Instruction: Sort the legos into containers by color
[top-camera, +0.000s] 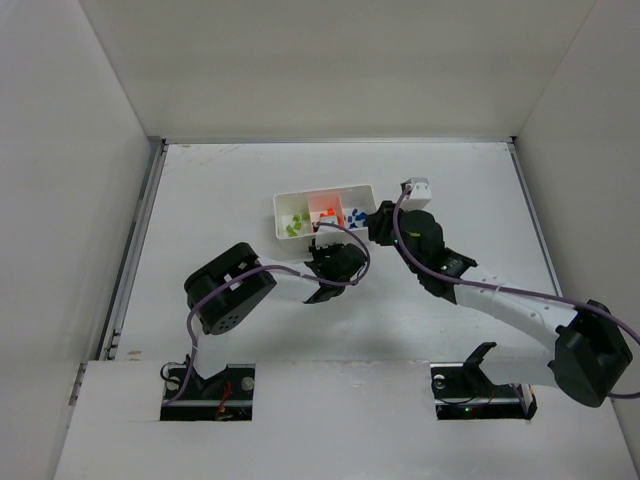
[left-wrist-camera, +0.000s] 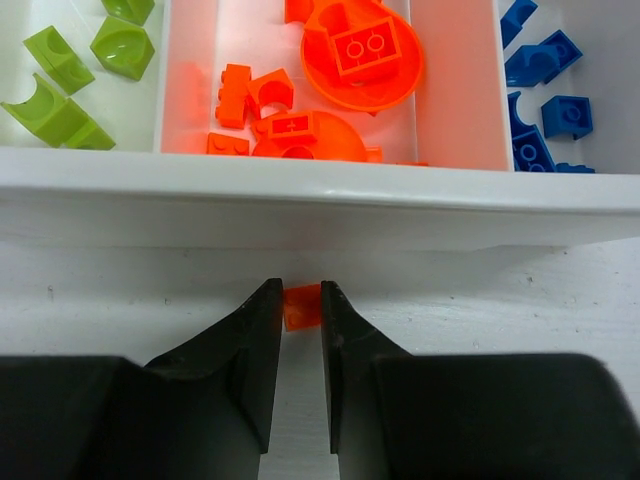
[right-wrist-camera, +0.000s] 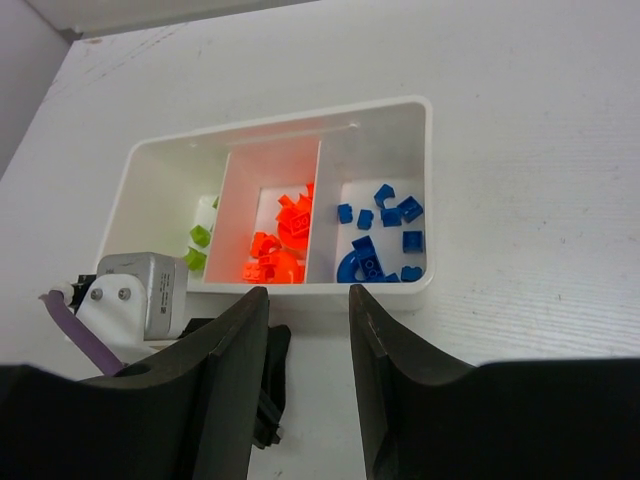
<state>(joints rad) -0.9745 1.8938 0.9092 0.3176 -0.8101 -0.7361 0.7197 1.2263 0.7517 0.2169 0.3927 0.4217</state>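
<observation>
The white tray (top-camera: 282, 201) sits mid-table with three compartments: lime green bricks (left-wrist-camera: 70, 60) on the left, orange bricks (left-wrist-camera: 340, 60) in the middle, blue bricks (left-wrist-camera: 545, 95) on the right. My left gripper (left-wrist-camera: 300, 300) is shut on a small orange brick (left-wrist-camera: 301, 306), just in front of the tray's near wall (left-wrist-camera: 320, 195), below the middle compartment. My right gripper (right-wrist-camera: 308, 310) is open and empty, raised at the tray's right end. In the top view the left gripper (top-camera: 325, 245) sits at the tray's near edge and the right gripper is raised at its right end.
The white walls of the enclosure stand at the back and both sides. The left arm's wrist camera block (right-wrist-camera: 135, 295) and purple cable (right-wrist-camera: 60, 315) lie close to the left of my right gripper.
</observation>
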